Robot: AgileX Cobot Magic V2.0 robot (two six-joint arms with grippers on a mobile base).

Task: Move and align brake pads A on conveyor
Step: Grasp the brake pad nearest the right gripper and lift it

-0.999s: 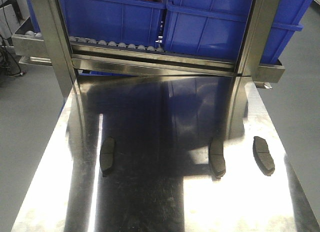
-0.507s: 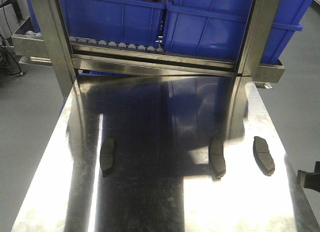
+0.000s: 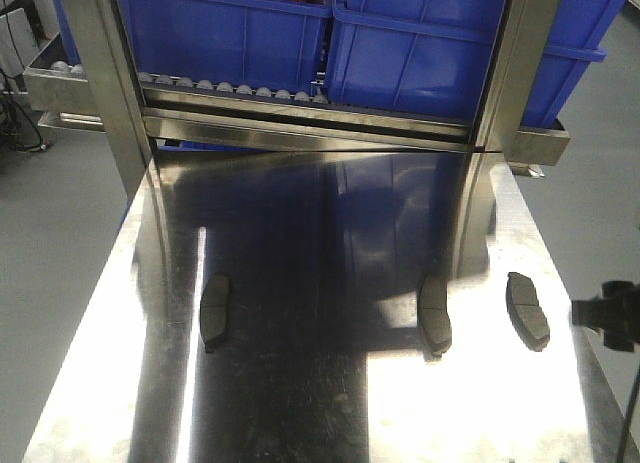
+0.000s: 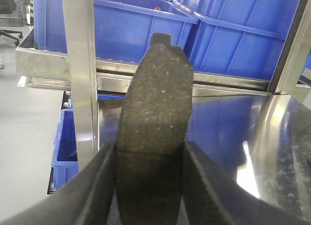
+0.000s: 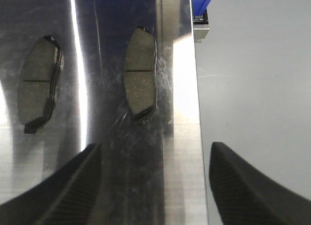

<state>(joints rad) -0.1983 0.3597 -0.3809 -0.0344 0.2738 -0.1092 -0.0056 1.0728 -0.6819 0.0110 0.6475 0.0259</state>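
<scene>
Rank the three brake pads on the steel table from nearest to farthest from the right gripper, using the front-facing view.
1. Right-hand pad, by the right gripper, at the right edge of the steel table.
2. Middle pad, right of centre.
3. Left-hand pad, far left.

Four brake pads A (image 3: 215,311) (image 3: 434,314) (image 3: 527,309) (image 4: 154,118) — one steel table (image 3: 300,403) — at least three blue bins (image 3: 225,28) (image 3: 450,53) (image 4: 65,142)
</scene>
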